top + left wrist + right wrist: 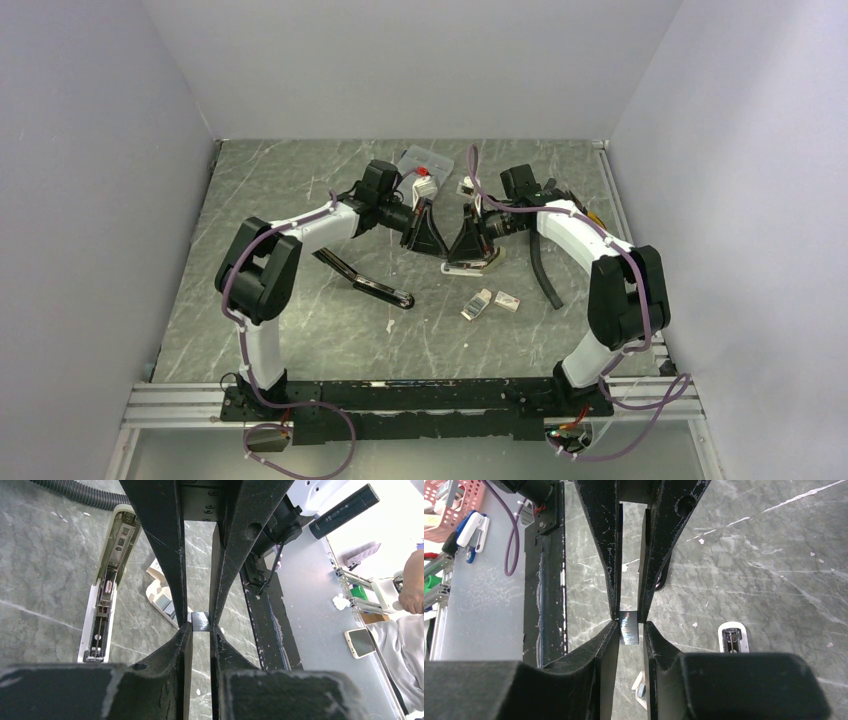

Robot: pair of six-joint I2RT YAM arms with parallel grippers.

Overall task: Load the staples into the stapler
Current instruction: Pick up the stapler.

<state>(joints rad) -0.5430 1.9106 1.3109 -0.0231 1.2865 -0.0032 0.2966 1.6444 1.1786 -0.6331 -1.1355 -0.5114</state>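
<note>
A short silvery staple strip (201, 621) hangs above the table between my two grippers, which meet tip to tip. My left gripper (438, 238) is shut on one end of it. My right gripper (457, 242) has its jaws round the other end (629, 627), with a thin gap on one side. The strip is hidden in the top view. The white stapler (468, 266) lies open just below the grippers, its magazine channel facing up (105, 590). The white staple box lies in front of it as a sleeve (478, 304) and a tray (507, 300).
A long black hinged piece (375, 285) lies left of centre. A black corrugated hose (545, 270) lies at the right. A clear compartment case (425, 160) sits at the back. The black base rail (420, 395) runs along the near edge.
</note>
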